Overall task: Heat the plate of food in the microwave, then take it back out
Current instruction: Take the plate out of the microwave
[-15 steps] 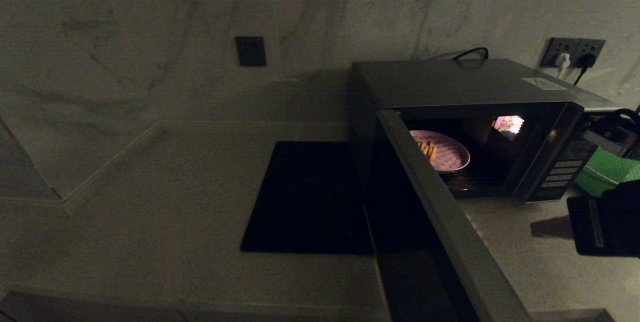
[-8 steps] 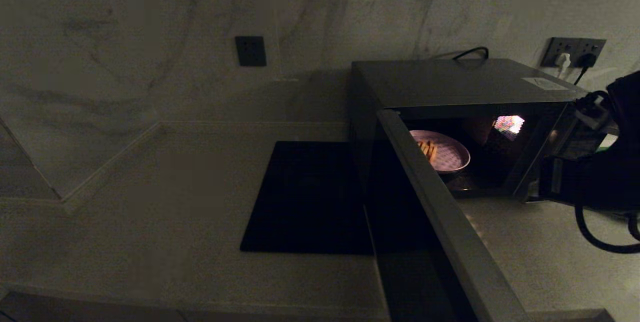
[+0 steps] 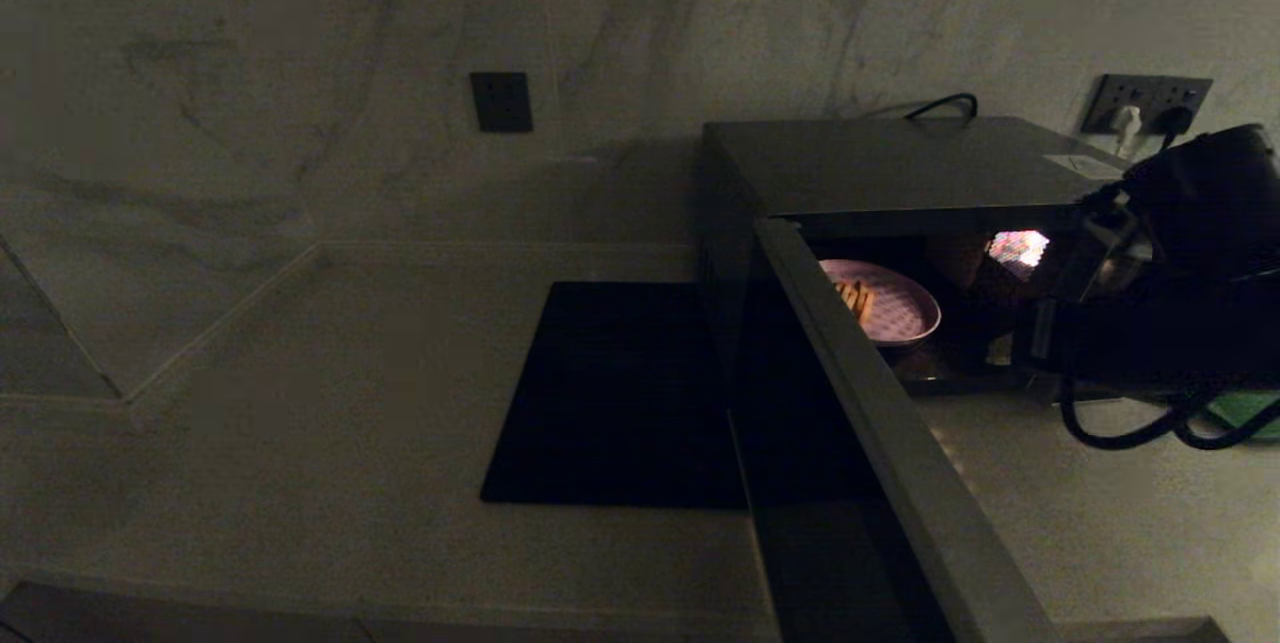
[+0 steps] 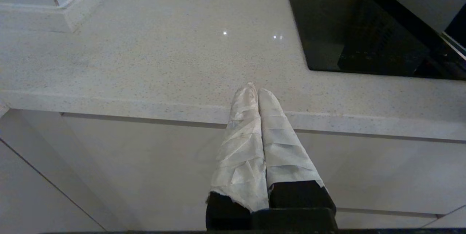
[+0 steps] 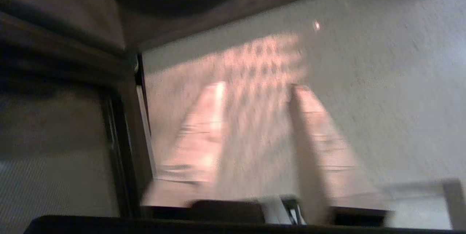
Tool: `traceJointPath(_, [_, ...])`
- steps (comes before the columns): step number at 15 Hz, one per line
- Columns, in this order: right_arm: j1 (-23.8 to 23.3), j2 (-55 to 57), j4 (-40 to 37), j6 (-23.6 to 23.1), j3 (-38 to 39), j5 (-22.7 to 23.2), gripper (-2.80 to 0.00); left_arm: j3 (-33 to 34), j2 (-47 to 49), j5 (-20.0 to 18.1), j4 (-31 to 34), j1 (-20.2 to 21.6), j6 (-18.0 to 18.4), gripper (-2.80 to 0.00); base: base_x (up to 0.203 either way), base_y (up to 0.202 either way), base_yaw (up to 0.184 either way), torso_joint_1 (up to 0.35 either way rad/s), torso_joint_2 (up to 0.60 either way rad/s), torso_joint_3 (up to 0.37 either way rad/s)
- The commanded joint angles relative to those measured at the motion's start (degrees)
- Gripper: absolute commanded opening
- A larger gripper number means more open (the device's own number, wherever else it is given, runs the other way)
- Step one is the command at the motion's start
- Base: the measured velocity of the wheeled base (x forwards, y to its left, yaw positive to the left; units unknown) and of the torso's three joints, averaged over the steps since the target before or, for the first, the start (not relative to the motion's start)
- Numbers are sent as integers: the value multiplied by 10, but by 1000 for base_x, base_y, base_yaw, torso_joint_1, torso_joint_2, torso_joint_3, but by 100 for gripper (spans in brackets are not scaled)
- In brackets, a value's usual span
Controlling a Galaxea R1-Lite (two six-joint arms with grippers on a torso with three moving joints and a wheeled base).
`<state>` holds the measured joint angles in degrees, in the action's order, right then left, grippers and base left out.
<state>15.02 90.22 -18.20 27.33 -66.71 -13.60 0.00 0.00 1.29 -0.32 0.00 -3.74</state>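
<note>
The dark grey microwave stands at the right of the counter with its door swung wide toward me and its inside lit. Inside sits the lavender plate with a few orange fries. My right arm hangs in front of the button-panel side of the opening, right of the plate and apart from it. In the right wrist view my right gripper is open and empty, over the counter just before the cavity. My left gripper is shut and empty at the counter's front edge.
A flat black mat lies left of the microwave, partly behind the open door. A green tray shows under my right arm at the far right. A wall socket with plugs sits behind the microwave.
My right arm has swung in from the right edge to the front of the microwave's opening, and its fingers have parted. The plate, door and left arm have not moved.
</note>
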Motion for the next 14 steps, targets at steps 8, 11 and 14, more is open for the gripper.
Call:
traceJointPath(8, [-39, 98, 73, 107, -68, -10, 0, 0, -1, 0, 0, 0, 0, -280, 0, 0, 0, 0, 0, 0])
traceJointPath(11, [-41, 105, 73, 167, -58, -31, 0, 0, -1, 0, 0, 0, 0, -280, 0, 0, 0, 0, 0, 0])
traceJointPath(14, [-45, 108, 73, 200, -56, -32, 0, 0, -1, 0, 0, 0, 0, -280, 0, 0, 0, 0, 0, 0])
